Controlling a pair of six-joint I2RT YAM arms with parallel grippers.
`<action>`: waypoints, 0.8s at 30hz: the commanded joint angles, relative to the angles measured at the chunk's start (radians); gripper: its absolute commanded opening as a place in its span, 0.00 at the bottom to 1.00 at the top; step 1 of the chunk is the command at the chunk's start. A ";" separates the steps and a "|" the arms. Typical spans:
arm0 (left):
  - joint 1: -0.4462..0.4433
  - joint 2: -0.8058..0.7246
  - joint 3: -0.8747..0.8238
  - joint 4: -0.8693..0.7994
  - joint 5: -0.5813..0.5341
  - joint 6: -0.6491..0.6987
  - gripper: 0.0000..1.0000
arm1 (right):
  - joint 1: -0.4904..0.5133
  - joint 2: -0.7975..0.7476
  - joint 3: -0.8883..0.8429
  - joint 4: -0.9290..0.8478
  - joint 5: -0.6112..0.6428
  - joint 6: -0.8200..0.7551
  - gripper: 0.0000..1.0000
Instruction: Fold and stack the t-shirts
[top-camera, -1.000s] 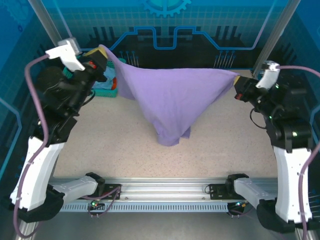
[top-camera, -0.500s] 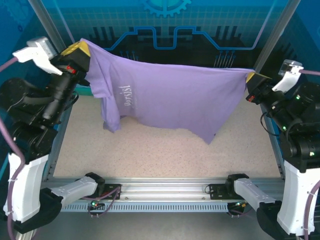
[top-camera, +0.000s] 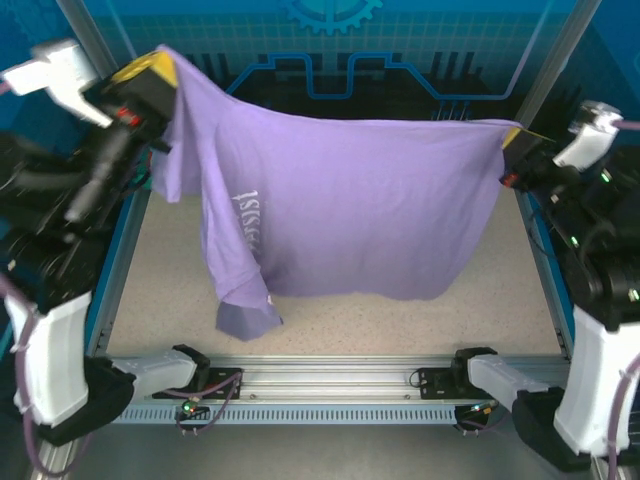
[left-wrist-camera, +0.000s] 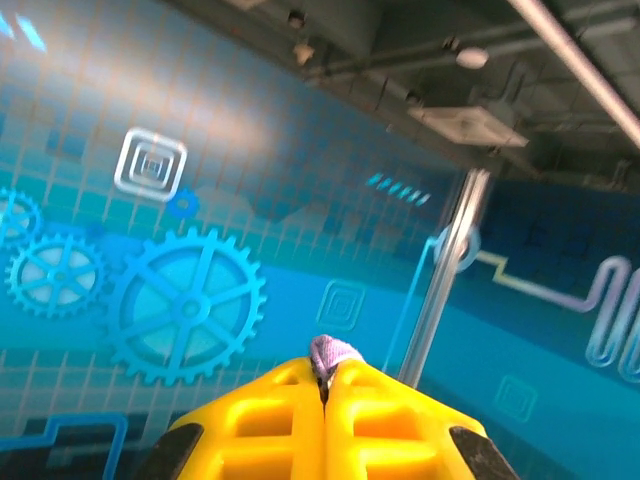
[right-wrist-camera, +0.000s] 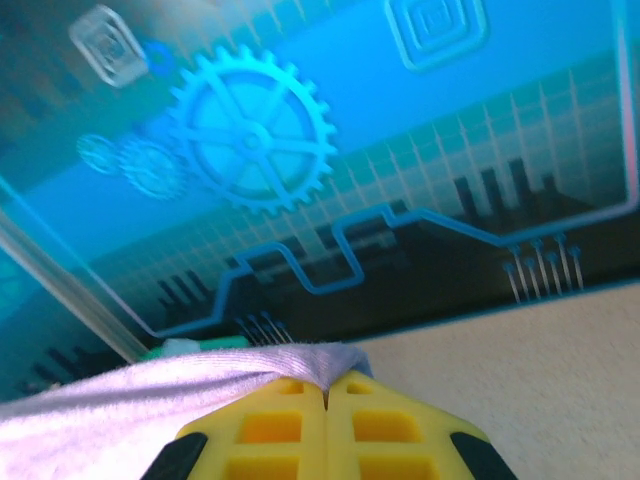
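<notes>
- Speckled beige table (top-camera: 420, 325) fills the lower middle, a blue gear-printed wall (top-camera: 330, 20) runs across the top, and a metal rail (top-camera: 330, 378) lies along the bottom edge.
- Lavender t-shirt (top-camera: 360, 210) hangs spread wide mid-frame, white lettering (top-camera: 250, 222) sideways at left, its low left corner dangling above the table.
- Left gripper (top-camera: 160, 68), raised at upper left, is pinched tight on one top corner.
- Right gripper (top-camera: 517, 142), high at the right edge, is clamped on the other corner.

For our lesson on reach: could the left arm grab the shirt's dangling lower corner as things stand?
Probably not: the left gripper is shut on a top corner of the purple t-shirt, held high; the dangling corner hangs well below.
</notes>
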 joint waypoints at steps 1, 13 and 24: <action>0.090 0.175 0.010 -0.066 0.067 -0.056 0.00 | -0.002 0.148 -0.040 -0.069 0.107 -0.042 0.00; 0.231 1.145 0.615 -0.234 -0.095 -0.137 0.57 | -0.036 0.852 0.094 -0.048 0.373 -0.015 0.00; 0.137 0.928 0.303 -0.479 -0.210 -0.178 0.82 | -0.056 0.690 -0.038 -0.009 0.217 0.015 0.86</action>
